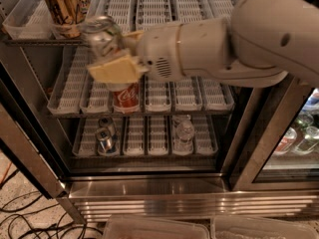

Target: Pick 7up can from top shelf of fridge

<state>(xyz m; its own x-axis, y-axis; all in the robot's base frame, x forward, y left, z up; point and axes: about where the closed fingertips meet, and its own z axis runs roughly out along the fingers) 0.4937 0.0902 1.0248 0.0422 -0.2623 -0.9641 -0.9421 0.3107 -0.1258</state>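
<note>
Mostly finishing: clamping gripper (113, 54) tight around 7up can (102, 34), holding it seemingly just off front edge of top shelf (154, 4) beside gold can (64, 4), leaving only pulling it clear of fridge (149, 188).

I have the 7up can (101, 34) clamped in the pincer (108, 51), upper left of frame. Silvery body, blurred, tilted, lettering unreadable. It overlaps the front edge of the top shelf (154, 4), white slotted trays. Fridge (149, 193): stainless base, dark interior, three tiers.
</note>
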